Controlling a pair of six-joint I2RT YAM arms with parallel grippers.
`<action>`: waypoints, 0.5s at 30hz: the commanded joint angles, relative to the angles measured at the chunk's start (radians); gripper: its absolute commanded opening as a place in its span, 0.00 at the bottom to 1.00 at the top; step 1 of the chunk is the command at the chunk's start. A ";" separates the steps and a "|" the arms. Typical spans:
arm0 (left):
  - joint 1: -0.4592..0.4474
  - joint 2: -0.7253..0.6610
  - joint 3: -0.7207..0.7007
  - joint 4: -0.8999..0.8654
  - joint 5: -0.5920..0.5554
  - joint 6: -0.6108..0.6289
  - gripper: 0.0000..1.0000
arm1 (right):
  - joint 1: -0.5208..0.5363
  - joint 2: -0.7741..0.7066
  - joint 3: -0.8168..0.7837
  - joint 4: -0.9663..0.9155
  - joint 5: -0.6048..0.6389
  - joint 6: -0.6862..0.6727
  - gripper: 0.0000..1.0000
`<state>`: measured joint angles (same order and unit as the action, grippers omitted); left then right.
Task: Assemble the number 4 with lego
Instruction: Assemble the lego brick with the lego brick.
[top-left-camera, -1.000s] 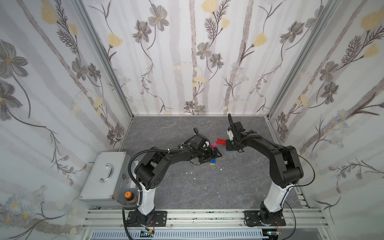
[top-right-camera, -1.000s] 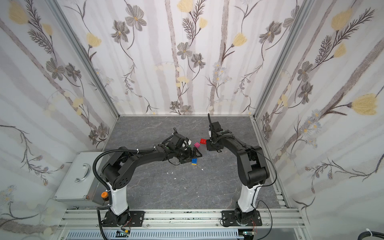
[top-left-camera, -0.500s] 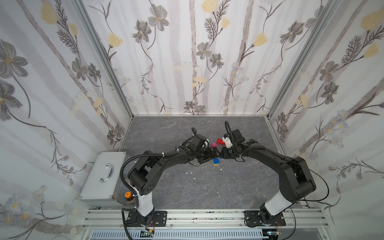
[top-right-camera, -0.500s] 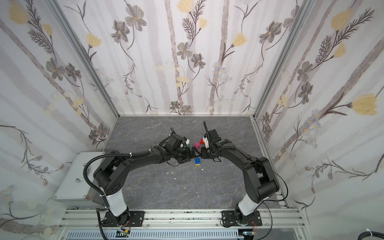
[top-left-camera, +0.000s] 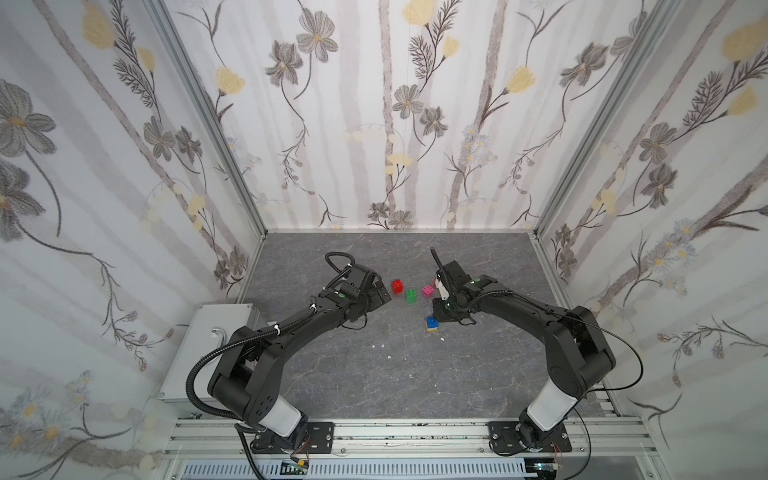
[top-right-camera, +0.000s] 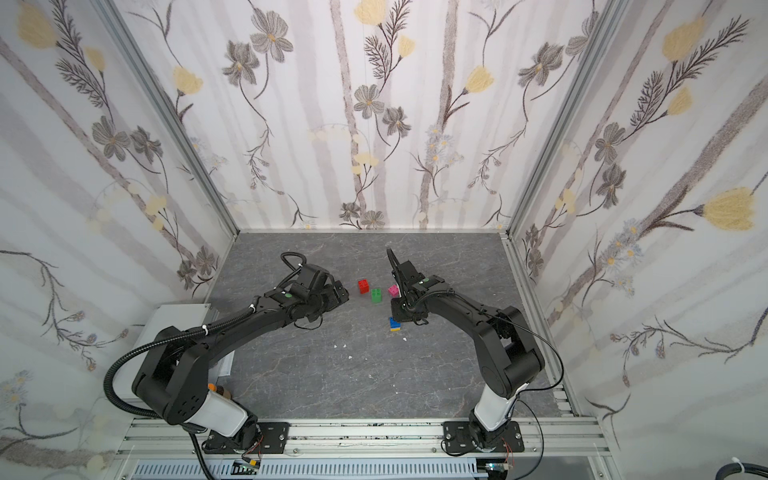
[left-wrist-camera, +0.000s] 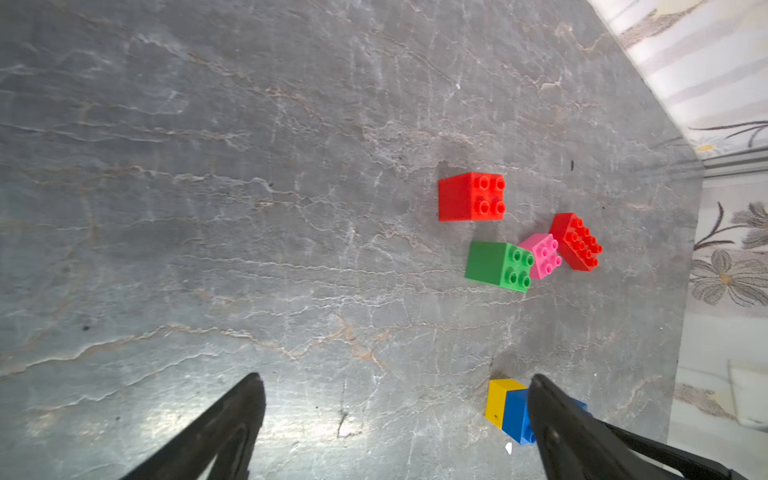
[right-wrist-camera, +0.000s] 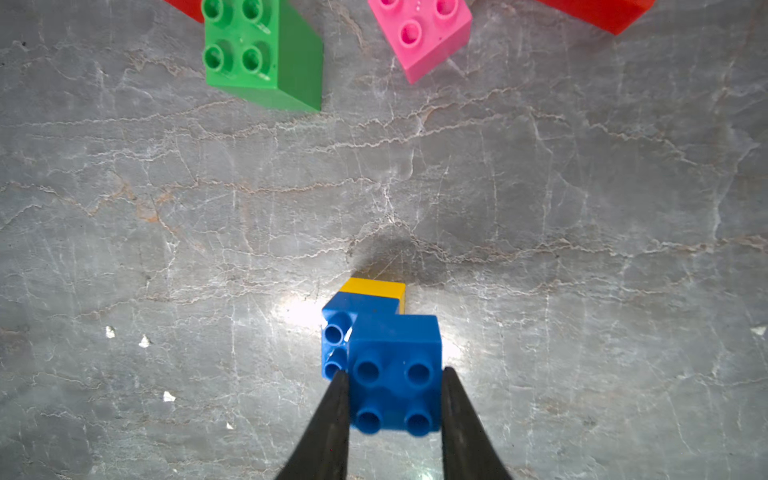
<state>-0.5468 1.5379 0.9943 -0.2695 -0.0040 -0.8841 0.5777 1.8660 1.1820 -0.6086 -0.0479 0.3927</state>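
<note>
Presently we are seeing the right gripper pinching the top blue brick, sitting offset over a second blue brick and the yellow brick. We are noting the left gripper hanging wide and empty well to the left of that stack, green brick and pink brick lying loose beyond.

from the 3-brick stack on the table, you'll find 4 loose bricks behind it: the outer brick and its neighbour behind-left, the 3rd brick straight behind, the long brick behind-right.
</note>
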 joint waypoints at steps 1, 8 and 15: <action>0.013 -0.007 -0.008 -0.033 -0.040 -0.006 1.00 | 0.008 0.005 0.011 -0.004 0.012 0.012 0.00; 0.019 0.009 -0.011 -0.038 -0.027 -0.007 1.00 | 0.015 0.016 0.008 -0.005 0.014 0.027 0.00; 0.019 0.017 -0.017 -0.040 -0.024 -0.007 1.00 | 0.022 0.020 -0.012 -0.013 0.060 0.073 0.00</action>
<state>-0.5285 1.5513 0.9813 -0.3027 -0.0185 -0.8841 0.5961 1.8771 1.1820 -0.6136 -0.0349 0.4274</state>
